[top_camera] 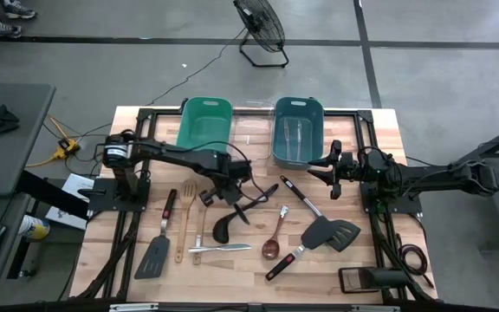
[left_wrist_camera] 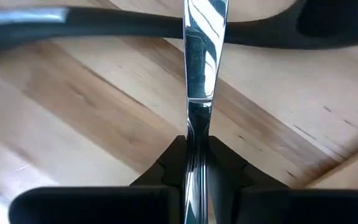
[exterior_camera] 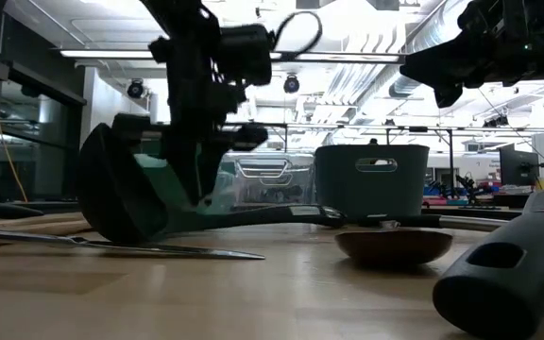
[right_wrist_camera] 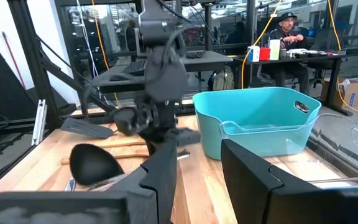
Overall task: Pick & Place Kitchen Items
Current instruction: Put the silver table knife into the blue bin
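Wooden tabletop [top_camera: 258, 269] near its middle carries the slim silver utensil [left_wrist_camera: 197, 74], pinched between the left gripper [top_camera: 229, 192] fingers [left_wrist_camera: 229, 165] with its long axis running straight out from them across the black ladle [top_camera: 229, 224], while the right gripper [top_camera: 333, 171] hovers part-spread by the blue bin [top_camera: 297, 130].

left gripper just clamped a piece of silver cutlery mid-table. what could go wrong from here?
1. The left gripper pinches the silver cutlery on its thin edge only; the smooth metal may twist or slip when lifted.
2. The cutlery crosses a black handle; lifting could drag or nudge it.
3. The black ladle and wooden spoon lie close around the left gripper; a swing toward the bins might knock them.
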`<act>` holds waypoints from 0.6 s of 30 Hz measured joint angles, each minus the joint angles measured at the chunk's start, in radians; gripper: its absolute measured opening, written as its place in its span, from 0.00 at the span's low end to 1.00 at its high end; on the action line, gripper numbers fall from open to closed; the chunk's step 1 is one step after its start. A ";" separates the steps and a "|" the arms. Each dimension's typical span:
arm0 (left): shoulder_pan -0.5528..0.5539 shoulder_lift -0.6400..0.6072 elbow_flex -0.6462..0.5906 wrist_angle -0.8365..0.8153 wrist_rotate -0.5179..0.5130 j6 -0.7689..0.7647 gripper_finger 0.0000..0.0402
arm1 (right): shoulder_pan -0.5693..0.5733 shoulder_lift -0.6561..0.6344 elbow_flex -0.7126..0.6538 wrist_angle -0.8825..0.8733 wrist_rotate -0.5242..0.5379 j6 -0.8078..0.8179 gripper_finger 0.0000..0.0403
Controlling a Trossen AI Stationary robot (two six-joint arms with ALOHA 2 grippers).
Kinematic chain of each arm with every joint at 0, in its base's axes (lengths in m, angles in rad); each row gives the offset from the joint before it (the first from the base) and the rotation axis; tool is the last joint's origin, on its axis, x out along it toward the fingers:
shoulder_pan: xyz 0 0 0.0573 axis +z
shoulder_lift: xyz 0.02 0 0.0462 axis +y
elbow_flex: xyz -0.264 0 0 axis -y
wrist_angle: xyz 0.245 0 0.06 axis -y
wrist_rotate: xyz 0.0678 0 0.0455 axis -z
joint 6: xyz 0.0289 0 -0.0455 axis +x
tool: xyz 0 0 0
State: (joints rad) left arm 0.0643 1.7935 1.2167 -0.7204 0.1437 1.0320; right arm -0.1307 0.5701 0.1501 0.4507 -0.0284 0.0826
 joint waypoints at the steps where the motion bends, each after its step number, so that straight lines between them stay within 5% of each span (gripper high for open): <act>1: 0.000 -0.014 0.000 0.000 0.000 -0.009 0.08 | 0.000 0.000 0.000 0.000 0.000 0.000 0.29; 18: 0.099 -0.314 0.003 0.198 -0.003 -0.296 0.08 | 0.000 0.000 0.000 -0.004 0.000 0.000 0.29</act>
State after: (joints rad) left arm 0.1631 1.4792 1.2194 -0.5222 0.1404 0.7355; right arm -0.1310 0.5701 0.1501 0.4469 -0.0284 0.0826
